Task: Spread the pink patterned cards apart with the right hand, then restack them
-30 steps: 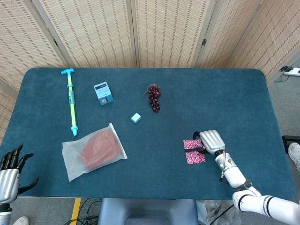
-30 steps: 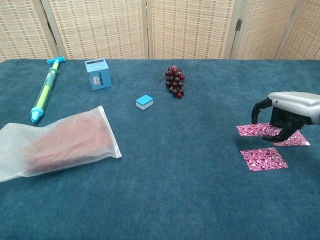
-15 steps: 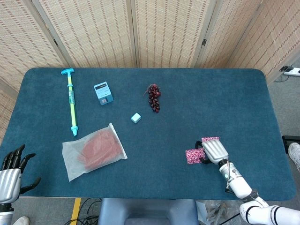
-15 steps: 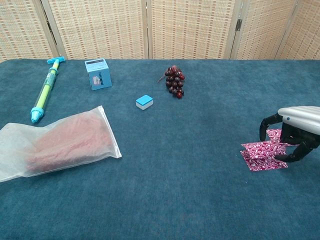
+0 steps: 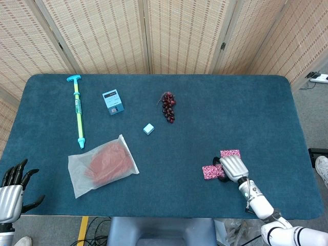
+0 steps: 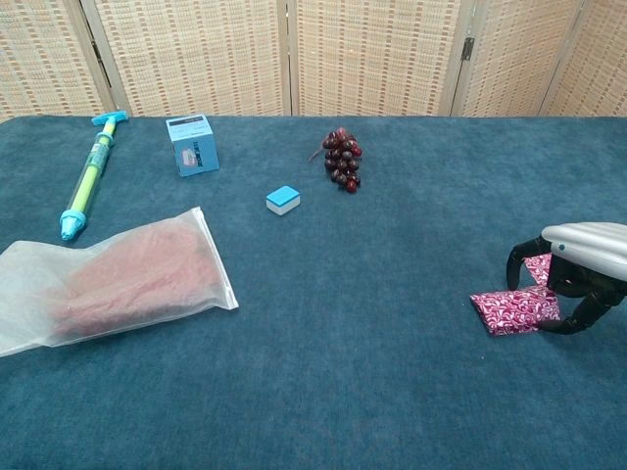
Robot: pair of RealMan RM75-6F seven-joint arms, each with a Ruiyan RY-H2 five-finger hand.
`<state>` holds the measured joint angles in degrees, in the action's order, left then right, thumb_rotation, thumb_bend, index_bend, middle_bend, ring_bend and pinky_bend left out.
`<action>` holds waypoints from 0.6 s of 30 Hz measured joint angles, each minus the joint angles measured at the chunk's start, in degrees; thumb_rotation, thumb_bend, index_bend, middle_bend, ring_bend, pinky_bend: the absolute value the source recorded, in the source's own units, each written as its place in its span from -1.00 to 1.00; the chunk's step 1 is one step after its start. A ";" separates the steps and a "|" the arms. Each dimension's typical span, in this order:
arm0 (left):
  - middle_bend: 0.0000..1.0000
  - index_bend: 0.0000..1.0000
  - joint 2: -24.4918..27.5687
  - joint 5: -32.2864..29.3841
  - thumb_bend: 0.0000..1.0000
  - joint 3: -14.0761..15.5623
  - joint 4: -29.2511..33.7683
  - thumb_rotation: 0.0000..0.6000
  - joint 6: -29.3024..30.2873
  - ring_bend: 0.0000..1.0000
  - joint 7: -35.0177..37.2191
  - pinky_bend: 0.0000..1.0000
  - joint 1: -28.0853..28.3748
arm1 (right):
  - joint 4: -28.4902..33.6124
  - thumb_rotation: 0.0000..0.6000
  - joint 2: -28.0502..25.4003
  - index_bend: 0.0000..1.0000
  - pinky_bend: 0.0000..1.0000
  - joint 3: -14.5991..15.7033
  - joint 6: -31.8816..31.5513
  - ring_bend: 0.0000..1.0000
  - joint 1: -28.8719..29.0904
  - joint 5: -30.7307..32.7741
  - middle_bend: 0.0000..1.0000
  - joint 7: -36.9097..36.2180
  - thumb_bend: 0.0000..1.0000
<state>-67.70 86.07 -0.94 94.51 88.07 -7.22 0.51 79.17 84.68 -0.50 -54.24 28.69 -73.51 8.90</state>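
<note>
Pink cards [image 6: 511, 310]: patterned, on the blue table [image 5: 205, 102] at its 4 o'clock corner; one card [image 5: 230, 152] lies apart at 1 o'clock of the pile.
Right hand [image 6: 578, 274]: arched over the cards, fingertips [image 6: 512, 266] down on them; whether it grips any, cannot tell.
Left hand [image 5: 11, 190]: off the table's 7 o'clock corner, fingers spread, holding nothing.
Grapes [image 5: 168, 107]: near the middle of the table's back edge.

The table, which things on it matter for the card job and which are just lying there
Part of the job:
pink patterned cards, near the table's right front
right hand, over the cards, fingertips down at them

Just lying about:
bunch of grapes
small blue box
little blue block
blue and green pump
plastic bag with red contents
left hand, off the table's edge
</note>
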 measured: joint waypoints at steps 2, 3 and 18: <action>-0.94 -0.49 -0.02 0.00 -0.54 -0.09 0.06 1.00 0.05 -0.96 -0.01 -0.82 0.05 | 0.14 1.00 -0.08 -0.19 1.00 0.02 -0.07 1.00 -0.11 -0.11 1.00 0.02 -0.48; -0.94 -0.49 -0.02 0.02 -0.54 -0.10 0.06 1.00 0.07 -0.96 -0.02 -0.82 0.06 | 0.18 1.00 -0.10 -0.19 1.00 -0.02 -0.16 1.00 -0.17 -0.17 1.00 0.02 -0.48; -0.94 -0.49 -0.06 0.08 -0.54 -0.10 -0.03 1.00 0.14 -0.96 -0.03 -0.82 0.05 | -0.15 1.00 0.10 -0.31 1.00 -0.49 0.41 1.00 -0.51 0.33 1.00 0.21 -0.54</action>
<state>-67.76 86.15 -1.04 94.48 88.21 -7.25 0.56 79.02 84.77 -0.99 -53.83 28.18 -73.19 9.12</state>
